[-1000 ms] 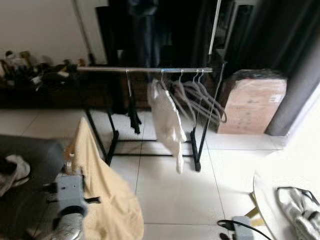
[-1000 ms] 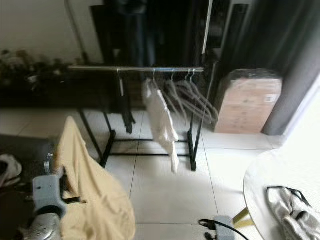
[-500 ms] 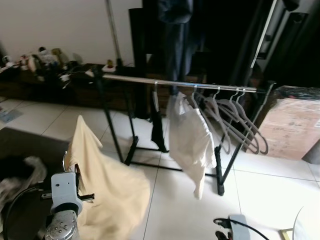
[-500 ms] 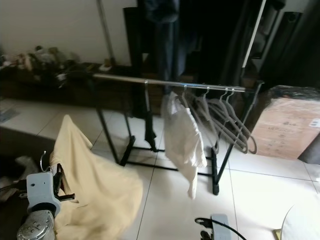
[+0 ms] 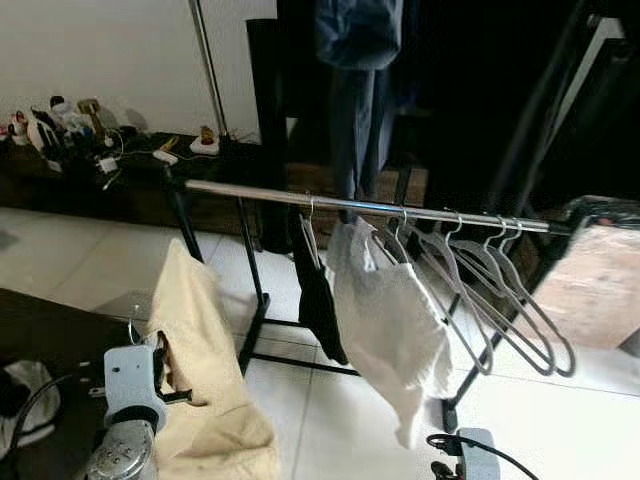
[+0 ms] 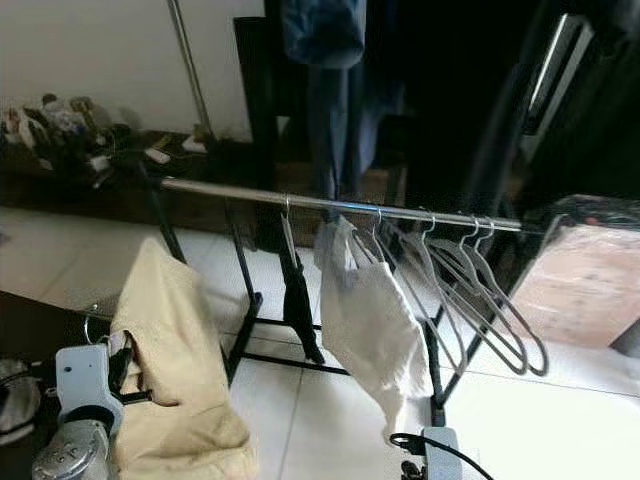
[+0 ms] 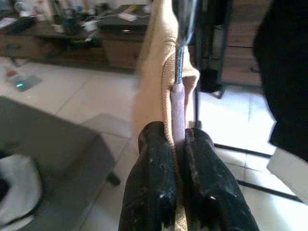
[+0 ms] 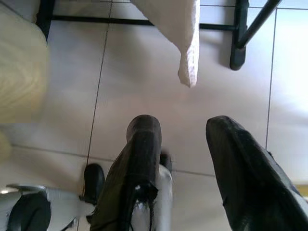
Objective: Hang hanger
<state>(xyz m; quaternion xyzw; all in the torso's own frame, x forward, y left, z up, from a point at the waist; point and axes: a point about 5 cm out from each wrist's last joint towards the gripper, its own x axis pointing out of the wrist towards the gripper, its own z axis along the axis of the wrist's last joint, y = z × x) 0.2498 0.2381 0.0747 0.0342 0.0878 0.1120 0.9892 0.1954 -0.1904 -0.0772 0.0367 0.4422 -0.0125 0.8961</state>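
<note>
- The left gripper (image 7: 175, 144) pinches the thin pale hanger (image 7: 177, 108) by its neck.
- Its soft yellow cloth (image 5: 200, 340) may swing; silver rail (image 5: 330, 203) at 12 o'clock.
- The right gripper (image 8: 185, 154) hangs wide apart.

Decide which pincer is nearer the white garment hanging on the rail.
Right. The right pincer hangs low, just below the white garment; the left pincer, gripping the cream garment's hanger, sits farther aside.

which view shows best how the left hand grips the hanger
The left wrist view: the left hand is shut on the hanger neck, cream garment draped over it. Both eye views show the garment hanging from that hand, the grip itself mostly hidden.
</note>
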